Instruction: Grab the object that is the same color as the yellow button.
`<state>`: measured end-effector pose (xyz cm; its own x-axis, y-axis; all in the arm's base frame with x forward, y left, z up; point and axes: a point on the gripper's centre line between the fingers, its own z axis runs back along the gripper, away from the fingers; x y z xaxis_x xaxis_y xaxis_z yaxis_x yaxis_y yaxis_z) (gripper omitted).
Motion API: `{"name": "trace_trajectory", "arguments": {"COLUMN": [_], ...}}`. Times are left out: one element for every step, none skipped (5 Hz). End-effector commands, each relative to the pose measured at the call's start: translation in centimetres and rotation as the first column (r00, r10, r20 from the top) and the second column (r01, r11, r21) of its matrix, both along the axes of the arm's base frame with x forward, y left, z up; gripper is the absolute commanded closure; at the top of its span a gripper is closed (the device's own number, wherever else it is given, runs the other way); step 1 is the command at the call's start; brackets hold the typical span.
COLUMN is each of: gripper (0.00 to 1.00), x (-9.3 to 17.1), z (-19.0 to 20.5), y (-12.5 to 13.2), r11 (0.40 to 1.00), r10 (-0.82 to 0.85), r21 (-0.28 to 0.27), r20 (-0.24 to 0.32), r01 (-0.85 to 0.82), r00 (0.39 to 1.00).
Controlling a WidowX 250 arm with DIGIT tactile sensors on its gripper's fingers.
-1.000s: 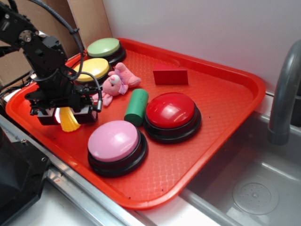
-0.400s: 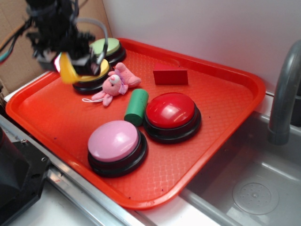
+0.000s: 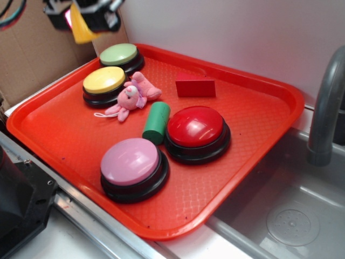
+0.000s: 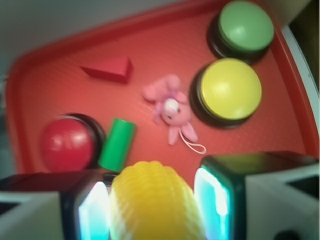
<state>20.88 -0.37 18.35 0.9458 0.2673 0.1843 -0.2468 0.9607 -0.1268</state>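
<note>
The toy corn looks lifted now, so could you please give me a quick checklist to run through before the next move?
1. Toy corn between the end effector fingers: ok.
2. Corn off the red tray: ok, high above its rear left corner.
3. Colour matches the yellow button: ok.
4. Grip firmness: cannot tell.
5. Pink plush bunny, green cylinder and other buttons away from the end effector: ok.

The gripper [image 3: 81, 19] hangs high at the far left of the scene, mostly cut off by the top edge of the exterior view. Its two fingers [image 4: 217, 195] are clamped against either side of the yellow corn cob [image 4: 152, 202], whose tip points downward.
</note>
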Motion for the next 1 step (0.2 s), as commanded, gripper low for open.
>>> {"name": "trace_trajectory", "arguments": {"gripper": [1.0], "x": [1.26], "z": [1.55], "y": [1.93], "r11": [0.994], "r10": [0.099], "r21": [-0.038], "r20": [0.015], "r01": [-0.098], "r00": [0.995]}}
